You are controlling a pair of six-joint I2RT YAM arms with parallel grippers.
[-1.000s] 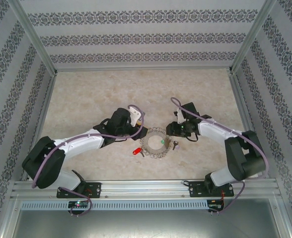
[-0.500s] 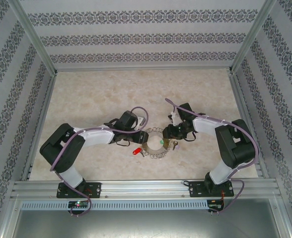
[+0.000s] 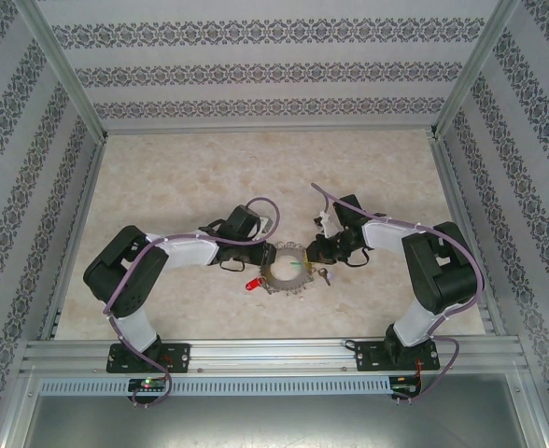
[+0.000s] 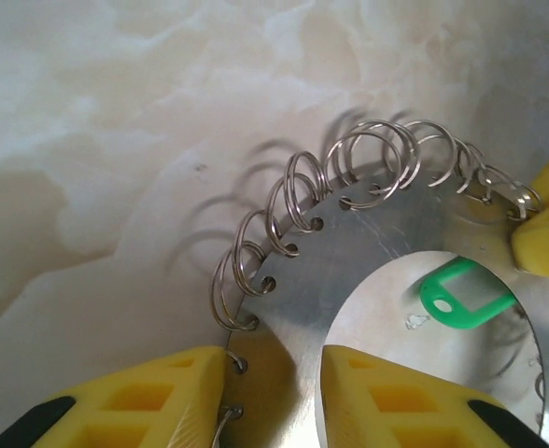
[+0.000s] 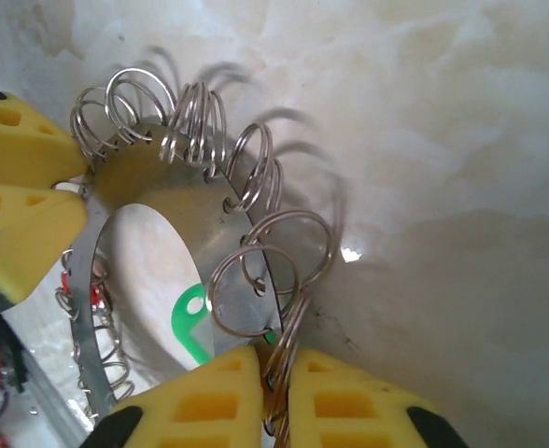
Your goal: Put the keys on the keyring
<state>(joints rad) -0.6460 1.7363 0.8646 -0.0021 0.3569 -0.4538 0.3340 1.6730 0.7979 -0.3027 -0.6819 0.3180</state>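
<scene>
The keyring (image 3: 276, 277) sits near the middle of the table (image 3: 181, 177), toward its near edge, with both arms reaching in from either side. The left gripper (image 3: 263, 259) is part open around the ring's left side. In the left wrist view its yellow fingers (image 4: 134, 401) sit one outside the rim and one over the hole, with the flat grey band (image 4: 377, 233) between them. The right gripper (image 3: 314, 257) is closed on the opposite side. In the right wrist view its fingers (image 5: 349, 401) are pinched together on the ring's edge, among the wire loops (image 5: 256, 271).

The green key (image 3: 304, 266) lies inside the ring's hole, and its tag shows through the opening in both wrist views (image 4: 466, 297) (image 5: 189, 327). The red key (image 3: 254, 285) lies on the table just outside the ring's left rim. A third key (image 3: 326, 276), its colour unclear, lies just beside the right rim, below the right gripper.
</scene>
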